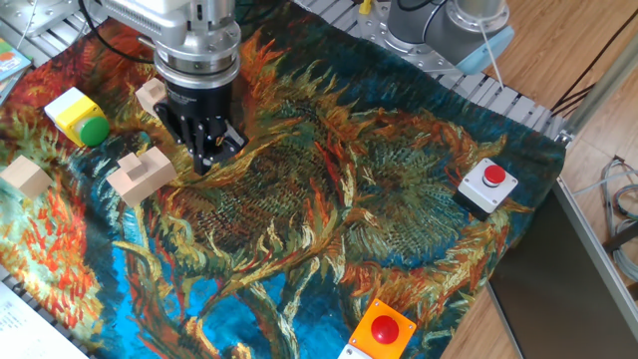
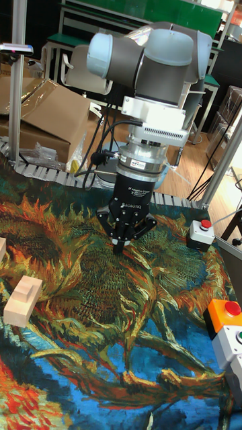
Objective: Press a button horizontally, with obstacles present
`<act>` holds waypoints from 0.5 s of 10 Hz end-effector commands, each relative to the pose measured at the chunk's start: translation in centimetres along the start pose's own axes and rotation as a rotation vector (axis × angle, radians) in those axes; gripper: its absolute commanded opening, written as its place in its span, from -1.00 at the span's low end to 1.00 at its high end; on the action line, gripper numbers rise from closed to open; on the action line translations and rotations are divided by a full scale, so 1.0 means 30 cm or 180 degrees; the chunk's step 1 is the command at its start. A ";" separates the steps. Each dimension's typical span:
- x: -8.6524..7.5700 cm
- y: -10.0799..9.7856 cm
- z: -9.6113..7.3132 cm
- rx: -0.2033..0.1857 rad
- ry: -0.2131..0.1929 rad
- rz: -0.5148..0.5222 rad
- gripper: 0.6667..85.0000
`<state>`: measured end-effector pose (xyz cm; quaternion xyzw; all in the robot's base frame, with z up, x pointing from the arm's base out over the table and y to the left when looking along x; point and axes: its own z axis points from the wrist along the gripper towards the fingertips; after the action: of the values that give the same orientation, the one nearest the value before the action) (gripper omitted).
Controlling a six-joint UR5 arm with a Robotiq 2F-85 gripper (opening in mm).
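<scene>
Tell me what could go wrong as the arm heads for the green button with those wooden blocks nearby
1. The notched block sits just left of the gripper, roughly between it and the green button; a straight sweep might shove it.
2. A small cube lies right behind the gripper and could get clipped.
3. The yellow housing looks unfixed, so a sideways press may slide it.

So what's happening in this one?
A single robot arm is working over a table covered with a sunflower-print cloth. Its gripper, fingertips pinched together and holding nothing, hangs well above the table, which holds a notched wooden block and a small wooden cube. The green button on its yellow box sits to the left, not yet touched. Another cube and two red buttons lie elsewhere.
</scene>
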<state>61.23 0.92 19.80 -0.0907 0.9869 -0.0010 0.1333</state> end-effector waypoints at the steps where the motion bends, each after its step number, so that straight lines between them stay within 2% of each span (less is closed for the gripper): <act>1: 0.002 0.028 -0.005 -0.0115 0.0006 -0.0133 -0.98; 3: 0.029 0.016 -0.005 -0.0072 0.0105 -0.0047 -0.98; 4: 0.061 0.017 -0.007 -0.0073 0.0224 0.0027 -0.98; 5: 0.126 0.021 -0.014 -0.0082 0.0465 0.0105 -0.98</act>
<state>59.68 0.95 19.42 -0.0940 0.9903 0.0025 0.1027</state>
